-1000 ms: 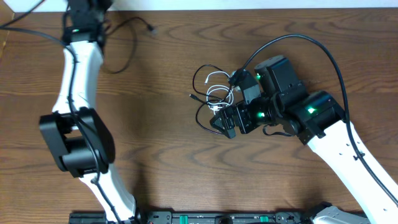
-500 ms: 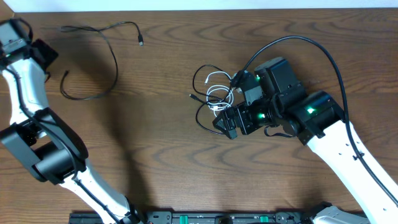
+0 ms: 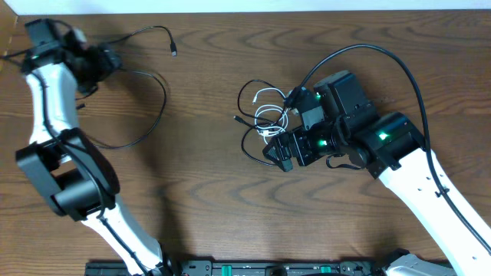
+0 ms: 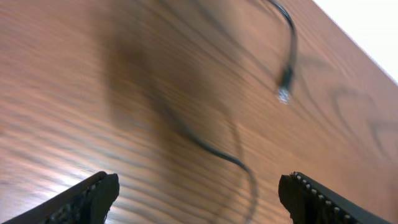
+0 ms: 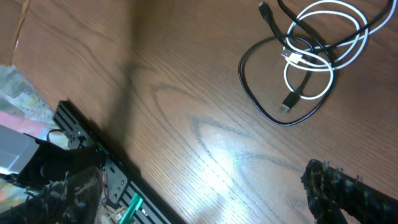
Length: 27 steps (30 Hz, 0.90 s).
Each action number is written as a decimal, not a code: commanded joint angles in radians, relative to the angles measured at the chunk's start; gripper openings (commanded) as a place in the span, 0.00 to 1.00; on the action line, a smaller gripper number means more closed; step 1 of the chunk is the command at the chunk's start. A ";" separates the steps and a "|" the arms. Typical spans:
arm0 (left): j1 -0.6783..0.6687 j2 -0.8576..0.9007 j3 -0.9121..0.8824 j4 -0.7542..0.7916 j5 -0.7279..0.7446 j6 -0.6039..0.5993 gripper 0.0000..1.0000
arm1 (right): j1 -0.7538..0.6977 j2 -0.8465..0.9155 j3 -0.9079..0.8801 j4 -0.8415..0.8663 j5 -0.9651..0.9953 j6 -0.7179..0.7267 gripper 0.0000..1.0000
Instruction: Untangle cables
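Note:
One black cable (image 3: 157, 84) lies loose on the table at the far left, its plug (image 3: 175, 52) pointing toward the front. In the left wrist view the same cable (image 4: 217, 155) is blurred, with its plug (image 4: 284, 93) above. My left gripper (image 3: 107, 60) hovers over its middle, open, gripping nothing; its fingers (image 4: 93, 194) stand wide apart. A white cable (image 3: 267, 113) and a second black cable (image 3: 247, 146) lie tangled at the centre, shown as white loops (image 5: 323, 56) and a black loop (image 5: 267, 106). My right gripper (image 3: 278, 156) hangs open just beside the tangle.
A black rail with green parts (image 3: 268, 269) runs along the table's front edge, also visible in the right wrist view (image 5: 93, 149). The table's back edge (image 3: 307, 9) meets a white wall. The right arm's thick black cable (image 3: 383, 54) arches over its wrist.
My left gripper opened and let go of the black cable, which now lies spread in a wider loop at the left. The left arm swung to the far left, then slightly right. The right arm is unmoved.

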 commanded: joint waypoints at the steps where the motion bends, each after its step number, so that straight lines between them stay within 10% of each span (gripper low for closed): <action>1: -0.075 0.012 -0.040 -0.008 0.006 0.083 0.88 | -0.002 0.000 -0.006 -0.001 0.001 -0.014 0.99; 8: -0.189 0.013 -0.119 -0.008 -0.224 0.199 0.88 | -0.002 0.000 -0.006 -0.011 0.001 -0.014 0.99; 27: -0.241 0.061 -0.277 0.044 -0.220 0.267 0.74 | -0.002 0.000 -0.006 0.011 0.002 -0.014 0.99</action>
